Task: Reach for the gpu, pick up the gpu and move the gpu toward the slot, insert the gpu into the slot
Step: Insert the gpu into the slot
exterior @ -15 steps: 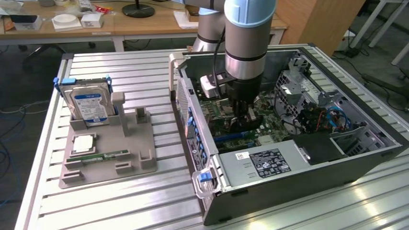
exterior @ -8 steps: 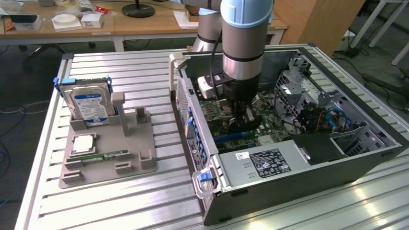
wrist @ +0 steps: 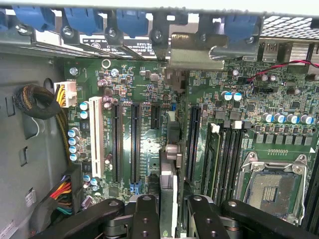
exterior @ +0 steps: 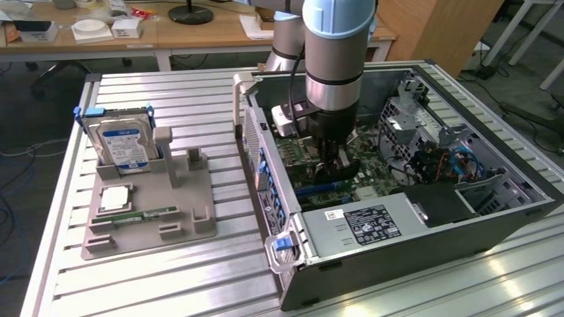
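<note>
Inside the open grey computer case (exterior: pixel 423 244), the black two-fingered gripper (wrist: pixel 168 209) is clamping the thin dark gpu card (wrist: pixel 168 164) edge-on above the green motherboard (wrist: pixel 149 124), beside a long black slot (wrist: pixel 193 142); seating well likely means keeping the card upright and aligned.

The gripper (exterior: pixel 328 173) sits deep in the open computer case (exterior: pixel 493 218); drive cage (exterior: pixel 414 125) at three o'clock, rear wall (exterior: pixel 255 142) at nine crowd it.
</note>
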Motion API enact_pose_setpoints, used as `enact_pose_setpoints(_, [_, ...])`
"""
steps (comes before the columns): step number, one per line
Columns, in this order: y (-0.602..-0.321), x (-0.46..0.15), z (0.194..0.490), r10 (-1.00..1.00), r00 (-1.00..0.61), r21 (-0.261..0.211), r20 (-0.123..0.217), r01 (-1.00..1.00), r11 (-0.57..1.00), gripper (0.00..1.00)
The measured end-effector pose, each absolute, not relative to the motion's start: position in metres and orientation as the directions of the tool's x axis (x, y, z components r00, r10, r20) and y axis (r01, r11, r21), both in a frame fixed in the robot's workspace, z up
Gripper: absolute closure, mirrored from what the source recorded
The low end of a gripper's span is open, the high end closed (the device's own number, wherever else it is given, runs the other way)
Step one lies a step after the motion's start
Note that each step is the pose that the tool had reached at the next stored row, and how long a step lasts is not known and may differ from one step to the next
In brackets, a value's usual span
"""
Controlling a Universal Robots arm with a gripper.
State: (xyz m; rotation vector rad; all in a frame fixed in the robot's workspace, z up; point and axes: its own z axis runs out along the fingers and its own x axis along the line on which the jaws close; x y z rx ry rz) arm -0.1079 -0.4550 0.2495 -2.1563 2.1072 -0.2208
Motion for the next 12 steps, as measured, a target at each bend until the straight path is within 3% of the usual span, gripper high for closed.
enact_pose_setpoints(12, [-0.455, -0.1086, 0.2494, -1.0, 0.021, -0.2, 0.022, -0.98, -0.025, 0.73])
